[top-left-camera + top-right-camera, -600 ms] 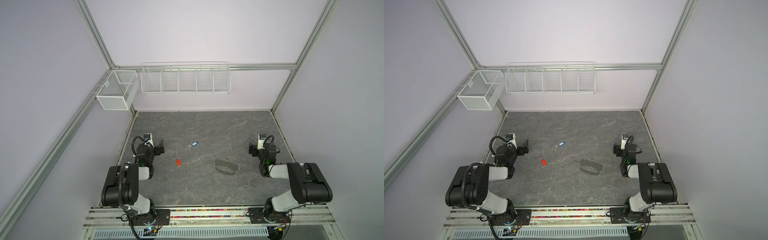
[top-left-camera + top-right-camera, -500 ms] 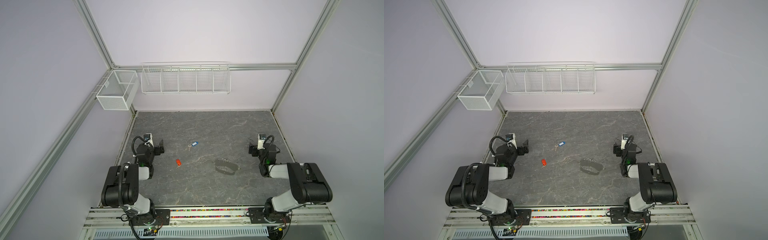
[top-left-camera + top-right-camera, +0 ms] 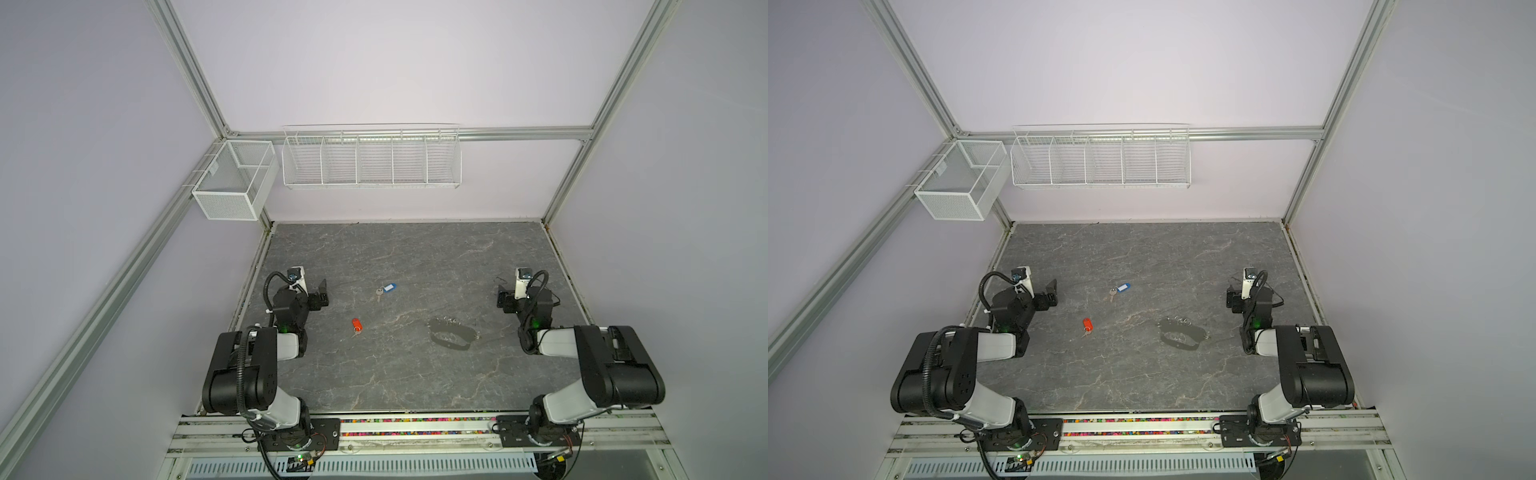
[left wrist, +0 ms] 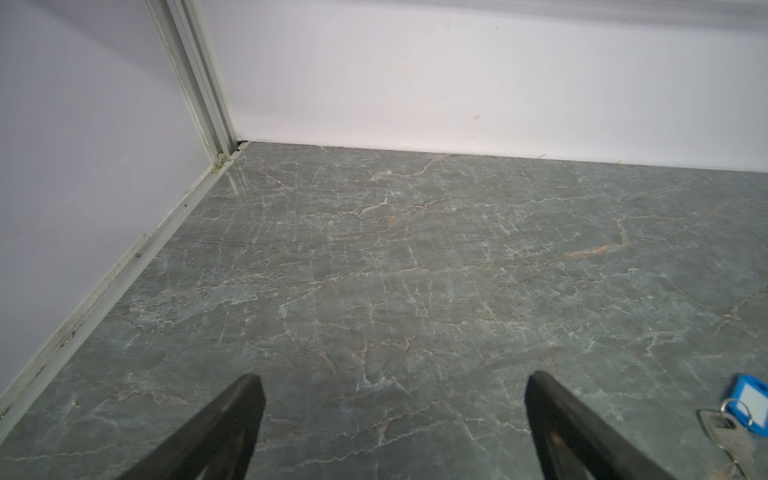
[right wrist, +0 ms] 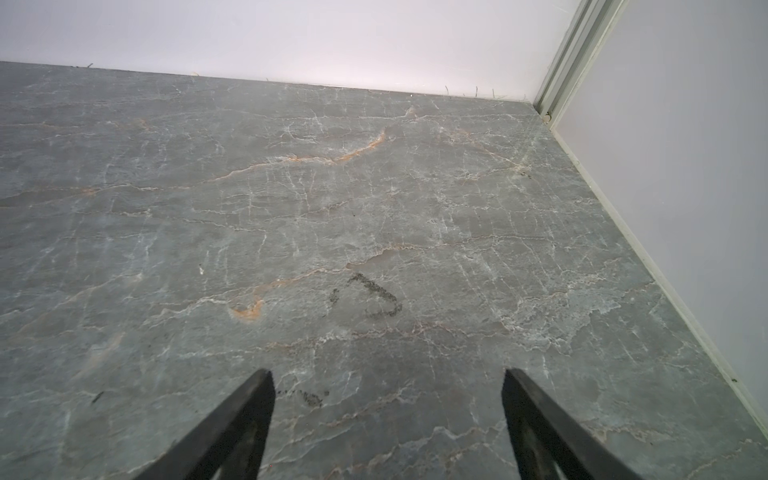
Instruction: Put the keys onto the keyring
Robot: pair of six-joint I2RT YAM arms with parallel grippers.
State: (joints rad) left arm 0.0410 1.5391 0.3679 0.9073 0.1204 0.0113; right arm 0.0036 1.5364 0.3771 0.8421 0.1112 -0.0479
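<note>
1. Left wrist view: left pincer [image 4: 394, 380] spread wide above the grey marbled tabletop [image 4: 374, 249], gripping nothing; the blue-tagged key [image 4: 737, 415], silver with an oblong tag, lies near 1 finger.
2. Right wrist view: right pincer [image 5: 386, 376] equally spread, gripping nothing.
3. Both top views: orange-red-tagged key [image 3: 356, 325] lies nearer the arms' bases, apart from the blue one.
4. Dark-grey keyring [image 3: 452, 333], oval cut-out, silver rings along 1 edge, lies flat toward the right arm, well apart from both keys.
</note>
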